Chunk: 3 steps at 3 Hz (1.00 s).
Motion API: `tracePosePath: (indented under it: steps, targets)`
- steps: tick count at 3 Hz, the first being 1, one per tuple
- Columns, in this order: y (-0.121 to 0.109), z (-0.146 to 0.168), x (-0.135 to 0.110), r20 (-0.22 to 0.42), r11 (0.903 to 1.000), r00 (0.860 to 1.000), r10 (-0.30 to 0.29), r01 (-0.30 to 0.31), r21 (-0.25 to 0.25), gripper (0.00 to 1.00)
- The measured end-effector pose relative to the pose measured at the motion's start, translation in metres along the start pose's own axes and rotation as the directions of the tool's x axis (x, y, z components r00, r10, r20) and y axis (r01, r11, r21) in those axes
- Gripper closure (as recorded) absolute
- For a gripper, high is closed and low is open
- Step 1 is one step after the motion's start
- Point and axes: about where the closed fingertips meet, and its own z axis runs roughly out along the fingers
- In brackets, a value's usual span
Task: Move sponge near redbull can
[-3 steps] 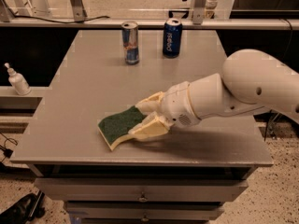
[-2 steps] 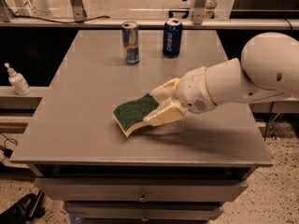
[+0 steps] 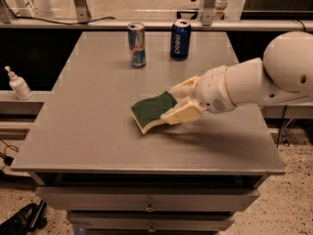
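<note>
The sponge [image 3: 152,111], dark green on top over pale yellow foam, is held above the middle of the grey table [image 3: 93,131]. My gripper [image 3: 177,105] comes in from the right on a white arm and is shut on the sponge's right end, one cream finger above and one below. The redbull can [image 3: 137,45], slim, silver and blue, stands upright at the back of the table, well behind and a little left of the sponge.
A wider dark blue Pepsi can [image 3: 180,39] stands to the right of the redbull can. A small white pump bottle [image 3: 18,83] stands on a lower ledge at the left. A rail with metal legs runs behind the table.
My gripper has carried the sponge to the right and back, from the front-left part of the table toward its middle, nearer the cans.
</note>
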Motion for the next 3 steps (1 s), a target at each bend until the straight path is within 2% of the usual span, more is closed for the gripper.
tracePosePath:
  steps: [1,2,3]
  targets:
    - [-0.042,-0.016,0.02,-0.021,0.9949,1.0,0.022,-0.02,0.099,1.0]
    - [-0.089,-0.027,0.043,-0.028,0.9803,0.998,0.056,-0.05,0.191,1.0]
    - [-0.131,-0.027,0.056,-0.027,0.9631,0.996,0.082,-0.072,0.259,1.0]
